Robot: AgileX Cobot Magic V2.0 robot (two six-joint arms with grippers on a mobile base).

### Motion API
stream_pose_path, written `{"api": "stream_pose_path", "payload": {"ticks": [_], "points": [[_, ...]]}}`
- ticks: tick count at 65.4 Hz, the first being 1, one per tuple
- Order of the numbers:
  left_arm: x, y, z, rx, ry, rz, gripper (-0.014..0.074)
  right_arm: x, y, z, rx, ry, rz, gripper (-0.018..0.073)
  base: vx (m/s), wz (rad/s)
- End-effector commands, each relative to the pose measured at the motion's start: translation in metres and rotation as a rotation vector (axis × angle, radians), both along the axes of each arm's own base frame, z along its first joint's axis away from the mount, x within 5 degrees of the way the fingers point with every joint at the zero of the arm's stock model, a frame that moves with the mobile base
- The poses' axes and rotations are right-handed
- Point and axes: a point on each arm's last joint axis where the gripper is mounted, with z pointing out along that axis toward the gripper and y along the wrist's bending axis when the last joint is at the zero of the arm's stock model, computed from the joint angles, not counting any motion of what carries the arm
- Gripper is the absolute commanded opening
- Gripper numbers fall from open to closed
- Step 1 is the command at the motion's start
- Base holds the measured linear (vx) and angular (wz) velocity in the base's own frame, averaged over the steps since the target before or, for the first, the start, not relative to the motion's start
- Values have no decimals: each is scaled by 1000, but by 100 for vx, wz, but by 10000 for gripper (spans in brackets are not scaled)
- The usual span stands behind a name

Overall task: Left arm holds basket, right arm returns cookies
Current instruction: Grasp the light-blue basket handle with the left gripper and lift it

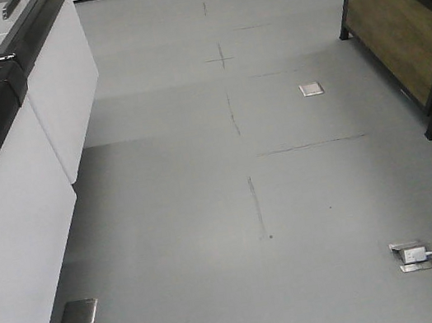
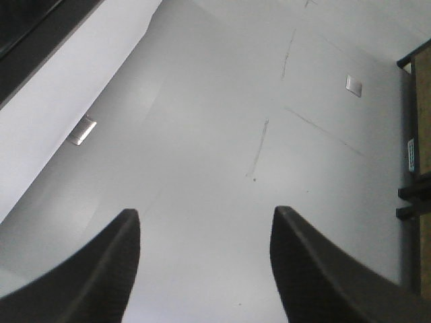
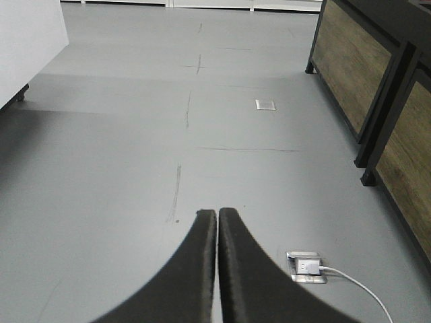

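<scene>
Fingers (image 2: 101, 276) of the left gripper (image 2: 205, 212) are spread apart above the floor (image 2: 202, 121); those of the right gripper (image 3: 217, 212) are pressed together.

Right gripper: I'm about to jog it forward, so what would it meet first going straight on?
The right gripper, shut, points forward and down, so it would likely meet the grey floor first, near the dark line mark. Nothing stands between them in this view, though depth is hard to judge.
</scene>
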Motion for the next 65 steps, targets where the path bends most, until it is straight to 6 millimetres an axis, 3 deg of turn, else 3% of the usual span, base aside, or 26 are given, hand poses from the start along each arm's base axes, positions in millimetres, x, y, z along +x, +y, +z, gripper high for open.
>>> {"api": "stream_pose_path", "payload": {"ticks": [1,23,36,50,65], "points": [[12,7,24,-67,-75,68,414,1,1,8,-16,-83,11,-3,0,0],[22,62,75,-53,-48,222,414,1,1,8,-16,-84,11,-4,0,0],[24,96,105,-125,-132,310,414,1,1,8,-16,-84,11,-3,0,0],[37,128,120,-178,-226,267,414,1,1,8,-16,-84,11,-3,0,0],[47,168,131,-112,-277,289,411,1,1,8,-16,-84,11,-3,0,0]]}}
